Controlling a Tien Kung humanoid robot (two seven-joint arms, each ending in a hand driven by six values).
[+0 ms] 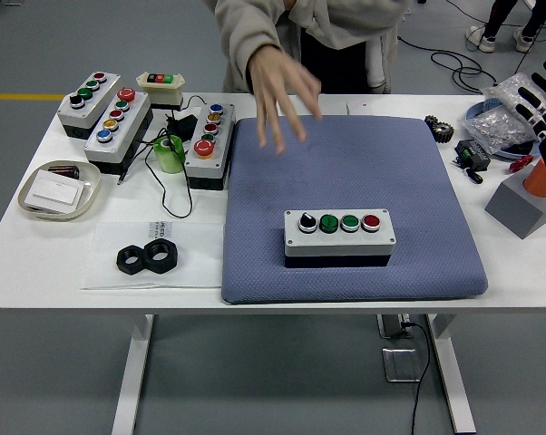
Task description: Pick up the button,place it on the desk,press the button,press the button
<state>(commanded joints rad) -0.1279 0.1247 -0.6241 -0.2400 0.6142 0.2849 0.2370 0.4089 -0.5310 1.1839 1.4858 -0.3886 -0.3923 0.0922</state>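
On the blue pad (346, 172), a person's spread hand (280, 95) hovers well behind the button box (338, 231).

No legible text anywhere. Only candidate: small printed label (161, 227) on the white sheet (110, 263) just above the two black nuts (146, 258). Dark print, too small to read. Button box (339, 233) on the blue pad (273, 263) has no readable markings on lid or front. The 3 grey button boxes (110, 122) and the small cream switch box (160, 84) at far left have no readable legends either. White card (55, 188) in tray (28, 204) looks blank.
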